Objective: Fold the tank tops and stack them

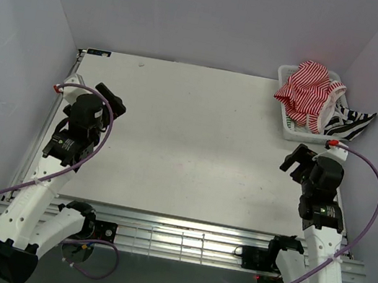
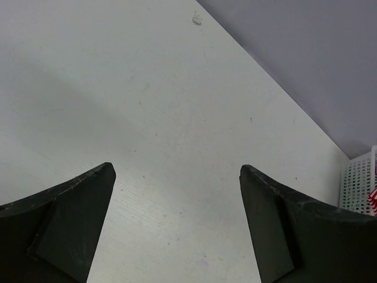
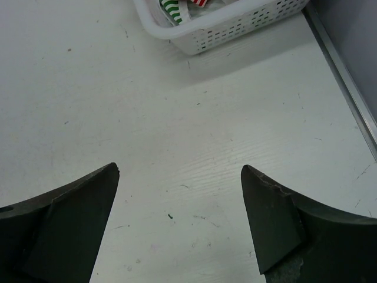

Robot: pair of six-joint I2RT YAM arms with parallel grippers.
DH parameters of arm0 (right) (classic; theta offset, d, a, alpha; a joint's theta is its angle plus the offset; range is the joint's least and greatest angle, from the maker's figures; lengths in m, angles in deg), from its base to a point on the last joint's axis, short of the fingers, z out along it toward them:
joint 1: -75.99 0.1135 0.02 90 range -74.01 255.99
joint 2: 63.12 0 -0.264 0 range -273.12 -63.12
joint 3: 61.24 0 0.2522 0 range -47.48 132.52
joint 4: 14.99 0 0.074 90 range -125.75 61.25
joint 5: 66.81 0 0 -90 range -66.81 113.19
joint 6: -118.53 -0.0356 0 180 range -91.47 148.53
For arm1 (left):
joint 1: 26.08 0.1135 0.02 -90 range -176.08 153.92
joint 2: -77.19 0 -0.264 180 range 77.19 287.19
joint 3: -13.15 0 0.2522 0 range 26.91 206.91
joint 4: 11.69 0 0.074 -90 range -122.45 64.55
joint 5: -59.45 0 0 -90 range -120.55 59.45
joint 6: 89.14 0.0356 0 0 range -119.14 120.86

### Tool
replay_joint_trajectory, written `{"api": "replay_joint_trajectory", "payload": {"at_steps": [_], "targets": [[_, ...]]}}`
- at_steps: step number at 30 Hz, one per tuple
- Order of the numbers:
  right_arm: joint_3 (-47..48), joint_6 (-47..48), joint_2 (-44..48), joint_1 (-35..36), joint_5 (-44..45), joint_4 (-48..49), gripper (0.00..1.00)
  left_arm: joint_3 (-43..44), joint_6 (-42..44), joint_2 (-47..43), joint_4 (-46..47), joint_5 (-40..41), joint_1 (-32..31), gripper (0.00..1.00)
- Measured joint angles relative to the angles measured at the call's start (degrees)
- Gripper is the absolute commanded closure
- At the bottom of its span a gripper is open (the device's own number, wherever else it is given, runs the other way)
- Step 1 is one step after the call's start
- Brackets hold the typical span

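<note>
The red-and-white tank top (image 1: 306, 89) lies bunched in the white lattice basket (image 1: 286, 120) at the back right. The black-and-white tank top (image 1: 349, 124) hangs over the basket's right rim. A bit of the green-and-white tank top (image 3: 171, 9) and a red-striped scrap show in the basket at the top of the right wrist view. My left gripper (image 1: 111, 99) is open and empty over the bare table at the left; its fingers (image 2: 70, 206) spread wide. My right gripper (image 1: 296, 158) is open and empty just in front of the basket (image 3: 235, 26).
The white table (image 1: 189, 141) is boxed in by grey walls at the back and both sides. A metal rail (image 1: 178, 242) runs along the near edge between the arm bases. The basket's corner (image 2: 359, 186) shows at the right edge of the left wrist view.
</note>
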Motion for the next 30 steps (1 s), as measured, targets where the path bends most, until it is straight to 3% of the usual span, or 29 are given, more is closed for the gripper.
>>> {"api": "replay_joint_trajectory", "payload": {"at_steps": [8,14,30], "targets": [[0.17,1.14,-1.9,0.0,-3.41,3.98,0.1,-0.02,-0.35,0.2,-0.11,0.76,0.02,0.02],[7.34,2.64,-13.55,0.02,-7.85,7.52,0.1,-0.02,-0.37,4.13,0.79,0.63,0.02,0.02],[58.16,7.69,-67.38,0.09,-5.07,9.68,0.1,-1.01,2.05,13.03,8.48,-0.94,0.0,0.02]]}}
